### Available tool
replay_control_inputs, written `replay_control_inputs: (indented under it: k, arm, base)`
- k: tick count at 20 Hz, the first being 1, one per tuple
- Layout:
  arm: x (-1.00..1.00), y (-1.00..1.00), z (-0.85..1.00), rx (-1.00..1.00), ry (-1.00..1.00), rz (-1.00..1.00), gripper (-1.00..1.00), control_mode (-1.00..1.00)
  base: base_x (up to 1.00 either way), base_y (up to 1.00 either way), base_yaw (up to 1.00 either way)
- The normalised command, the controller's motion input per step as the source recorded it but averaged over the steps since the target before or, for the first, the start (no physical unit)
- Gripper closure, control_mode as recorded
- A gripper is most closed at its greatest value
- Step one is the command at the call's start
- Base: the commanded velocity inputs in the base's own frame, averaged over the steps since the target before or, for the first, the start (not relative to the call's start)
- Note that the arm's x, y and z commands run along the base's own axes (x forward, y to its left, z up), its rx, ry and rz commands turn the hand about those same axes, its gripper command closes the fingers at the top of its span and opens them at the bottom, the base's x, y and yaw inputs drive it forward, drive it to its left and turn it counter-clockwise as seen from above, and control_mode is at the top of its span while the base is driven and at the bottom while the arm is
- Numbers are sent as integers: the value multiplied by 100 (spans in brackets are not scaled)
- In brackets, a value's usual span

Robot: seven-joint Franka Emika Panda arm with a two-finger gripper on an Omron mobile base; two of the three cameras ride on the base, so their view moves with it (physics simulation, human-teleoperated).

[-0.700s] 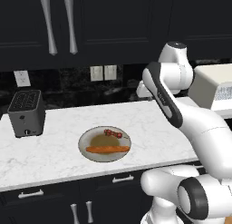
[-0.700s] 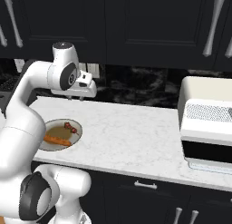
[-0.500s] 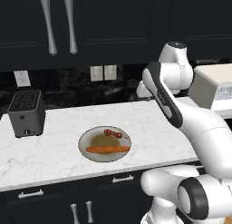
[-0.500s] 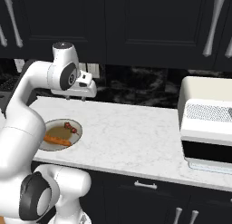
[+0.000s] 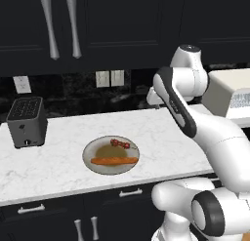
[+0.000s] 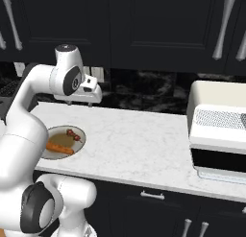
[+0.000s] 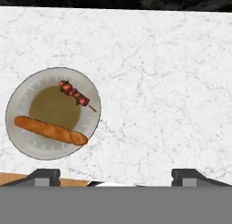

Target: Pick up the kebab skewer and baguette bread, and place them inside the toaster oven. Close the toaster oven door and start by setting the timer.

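A grey plate (image 7: pixel 27 148) on the white marble counter carries both foods. The kebab skewer (image 7: pixel 74 95), a short stick of dark red chunks, lies on the plate's far side. The baguette bread (image 7: pixel 50 130), long and orange-brown, lies along its near side. In the left base view the kebab skewer (image 5: pixel 119 144) and baguette bread (image 5: pixel 114 160) sit mid-counter. My gripper (image 7: pixel 116 177) hangs high above the counter, right of the plate, open and empty; from the right base it is the gripper (image 6: pixel 79 103) near the back wall. The cream toaster oven (image 6: pixel 221 123) stands far right, its dark door (image 6: pixel 218 160) lowered open.
A small black slot toaster (image 5: pixel 27 122) stands at the counter's left end. Dark upper cabinets (image 5: pixel 97 25) hang above, with wall outlets (image 5: pixel 109 78) behind the counter. Bare marble (image 6: pixel 139 140) stretches between the plate (image 6: pixel 77 147) and the oven.
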Motion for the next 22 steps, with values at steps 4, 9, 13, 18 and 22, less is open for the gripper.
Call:
replay_control_inputs:
  k: [4,9,13,18,22]
  arm:
    - [0,0,0,0,0,0,-100,100]
    - [0,0,0,0,0,0,-100,100]
    - [0,0,0,0,0,0,-100,100]
    - [0,0,0,0,0,0,-100,100]
    - [0,0,0,0,0,0,-100,100]
  base:
    - [-1,-89,-6]
    - [0,-90,-3]
    - [0,-74,-1]
    - [1,-21,0]
    - [0,0,0]
